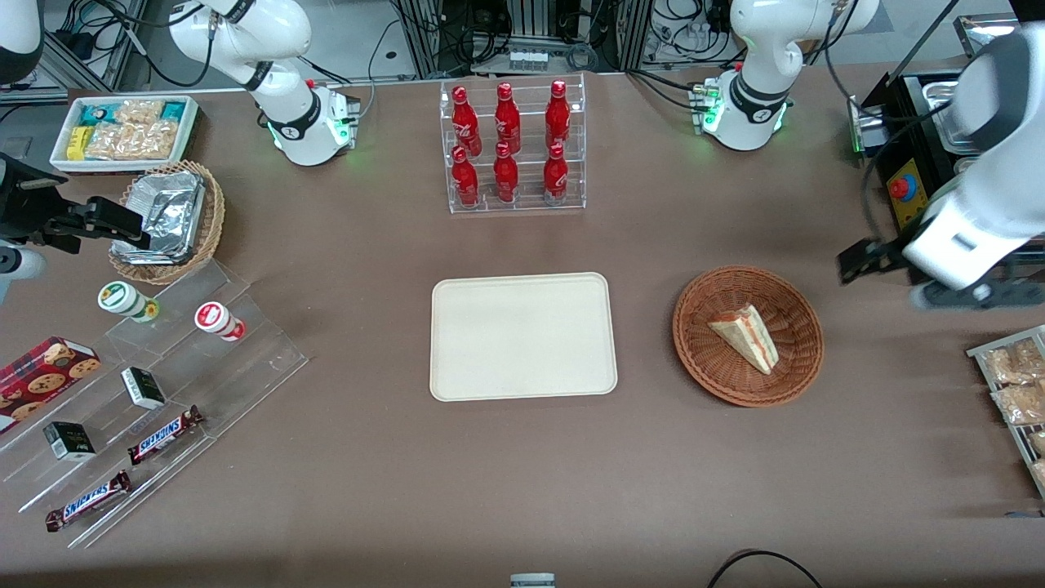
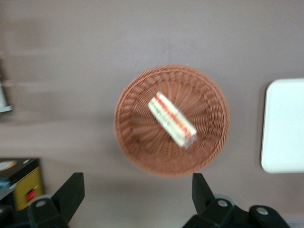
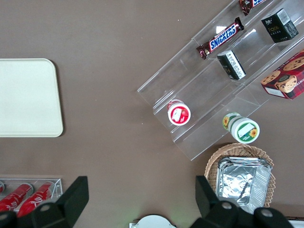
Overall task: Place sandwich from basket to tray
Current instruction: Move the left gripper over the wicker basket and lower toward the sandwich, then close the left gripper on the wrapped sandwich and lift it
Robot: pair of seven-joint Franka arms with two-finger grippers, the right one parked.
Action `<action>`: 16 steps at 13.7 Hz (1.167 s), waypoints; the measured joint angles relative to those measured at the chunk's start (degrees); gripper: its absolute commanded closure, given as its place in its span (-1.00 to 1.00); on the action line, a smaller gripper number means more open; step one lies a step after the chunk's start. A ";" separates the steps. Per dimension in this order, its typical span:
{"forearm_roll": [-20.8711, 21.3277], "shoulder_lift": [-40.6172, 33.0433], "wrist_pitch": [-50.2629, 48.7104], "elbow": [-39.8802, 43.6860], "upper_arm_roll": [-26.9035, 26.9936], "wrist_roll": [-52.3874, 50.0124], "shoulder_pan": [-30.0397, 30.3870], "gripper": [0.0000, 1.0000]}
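Observation:
The sandwich [image 1: 746, 337], a pale wedge with red-orange and green layers, lies in the round reddish-brown wicker basket [image 1: 702, 359]. The cream-white tray [image 1: 522, 336] lies flat beside the basket, toward the parked arm's end, with nothing on it. My left gripper [image 1: 857, 260] hangs above the table beside the basket, toward the working arm's end, open and empty. In the left wrist view the sandwich [image 2: 172, 119] lies in the basket [image 2: 137, 137], a corner of the tray [image 2: 285, 128] shows, and the gripper [image 2: 137, 190] is open, its dark fingertips [image 2: 72, 186] clear of the basket rim.
A clear rack of red bottles [image 1: 513, 147] stands farther from the camera than the tray. A box with a red button [image 1: 902, 189] and a rack of snack packets [image 1: 1016, 392] sit at the working arm's end. Acrylic steps with snacks [image 1: 147, 392] lie toward the parked arm's end.

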 measured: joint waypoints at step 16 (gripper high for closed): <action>-0.12 9.42 43.57 -27.37 -1.00 -35.16 -4.47 -1.00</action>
